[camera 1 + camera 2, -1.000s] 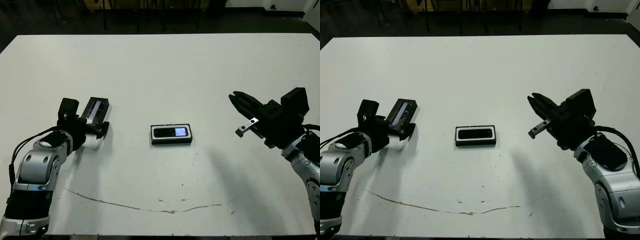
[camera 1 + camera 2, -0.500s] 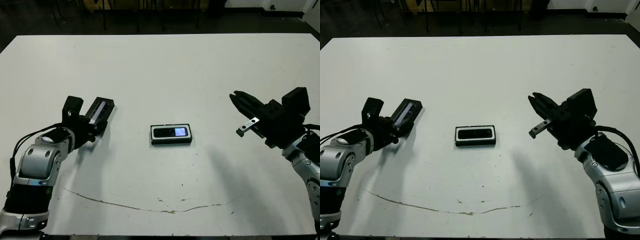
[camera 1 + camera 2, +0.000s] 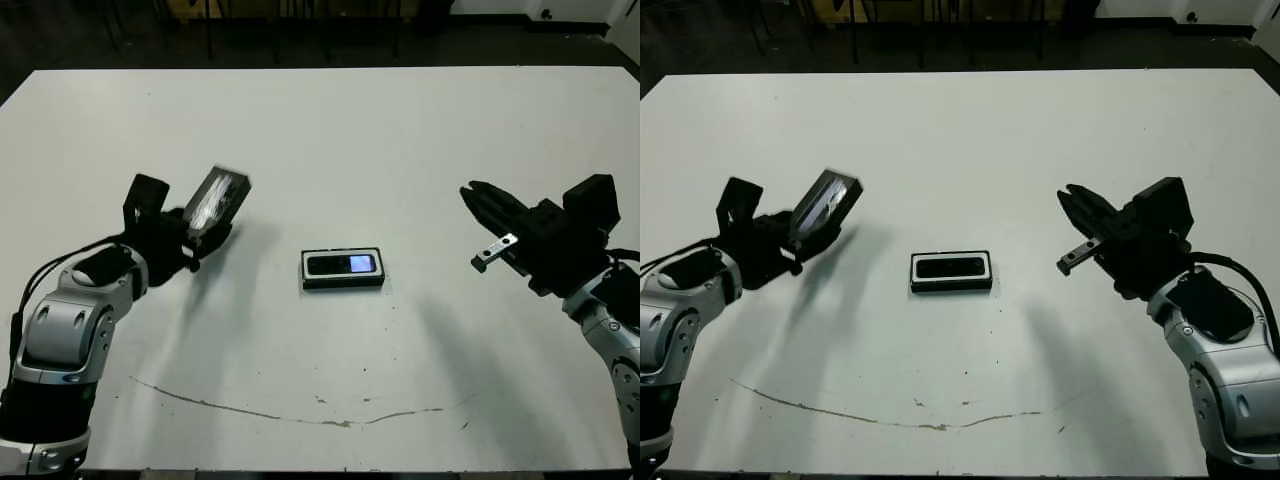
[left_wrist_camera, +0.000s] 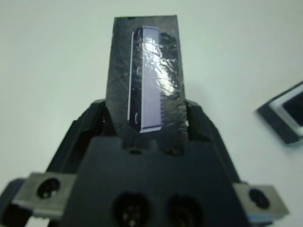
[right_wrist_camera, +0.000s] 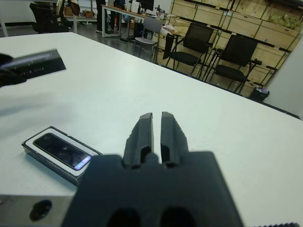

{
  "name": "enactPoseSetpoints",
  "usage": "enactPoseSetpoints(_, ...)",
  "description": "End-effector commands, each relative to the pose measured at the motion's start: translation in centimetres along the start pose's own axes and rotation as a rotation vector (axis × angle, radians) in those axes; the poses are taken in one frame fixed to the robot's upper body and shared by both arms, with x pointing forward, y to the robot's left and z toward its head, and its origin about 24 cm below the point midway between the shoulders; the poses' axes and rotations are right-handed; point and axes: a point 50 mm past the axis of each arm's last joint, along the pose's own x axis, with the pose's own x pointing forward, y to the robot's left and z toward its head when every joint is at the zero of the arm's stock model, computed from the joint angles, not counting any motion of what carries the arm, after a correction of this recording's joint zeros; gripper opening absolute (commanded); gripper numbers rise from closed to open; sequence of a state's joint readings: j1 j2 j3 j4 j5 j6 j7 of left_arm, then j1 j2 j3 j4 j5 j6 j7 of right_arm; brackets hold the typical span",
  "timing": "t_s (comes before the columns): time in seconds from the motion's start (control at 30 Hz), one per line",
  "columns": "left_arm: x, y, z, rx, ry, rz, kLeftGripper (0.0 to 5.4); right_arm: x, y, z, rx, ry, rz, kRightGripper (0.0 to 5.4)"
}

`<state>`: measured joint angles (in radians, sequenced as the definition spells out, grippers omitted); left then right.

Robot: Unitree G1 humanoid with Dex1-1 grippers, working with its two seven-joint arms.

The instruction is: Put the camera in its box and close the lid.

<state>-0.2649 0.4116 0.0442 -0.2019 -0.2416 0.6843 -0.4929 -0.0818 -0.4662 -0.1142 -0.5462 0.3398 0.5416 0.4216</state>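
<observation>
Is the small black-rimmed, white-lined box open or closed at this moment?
Open. The box sits uncovered with the slim black camera showing inside, while the flat black lid is held off the table in the left gripper.

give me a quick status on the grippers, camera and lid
Left gripper shut on the lid, raised off the table. Right gripper shut, empty. Camera lies in the box, lid not on. Nothing in the way.
</observation>
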Motion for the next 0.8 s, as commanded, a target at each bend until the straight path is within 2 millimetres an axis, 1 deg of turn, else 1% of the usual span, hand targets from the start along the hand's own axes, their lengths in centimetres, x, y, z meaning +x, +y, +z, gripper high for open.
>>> enactPoseSetpoints(0.03,0.2,0.8,1.3,0.082,-0.051,-0.079,2.78,0.0,0.0,-0.8,0.024,0.037,-0.016,0.0)
enactPoseSetpoints(0.13,0.9,1.3,2.8,0.158,-0.101,-0.207,2.78,0.2,-0.2,-1.0,0.027,0.046,-0.021,0.0)
enactPoseSetpoints(0.2,1.3,1.4,3.9,0.229,-0.092,-0.294,2.78,0.2,-0.2,-1.1,0.033,0.056,-0.028,0.0)
enactPoseSetpoints(0.3,2.1,1.3,4.6,0.297,-0.06,-0.389,2.78,0.2,-0.2,-1.2,0.041,0.063,-0.034,0.0)
enactPoseSetpoints(0.5,3.7,0.8,4.4,0.329,0.054,-0.606,2.78,0.2,-0.4,-1.4,0.021,0.057,-0.037,0.0)
enactPoseSetpoints(0.6,4.4,0.5,4.0,0.313,0.122,-0.709,2.78,0.1,-0.5,-1.4,0.019,0.057,-0.044,0.0)
enactPoseSetpoints(0.8,5.2,0.1,2.8,0.248,0.176,-0.8,2.78,0.1,-0.6,-1.6,0.019,0.06,-0.042,0.0)
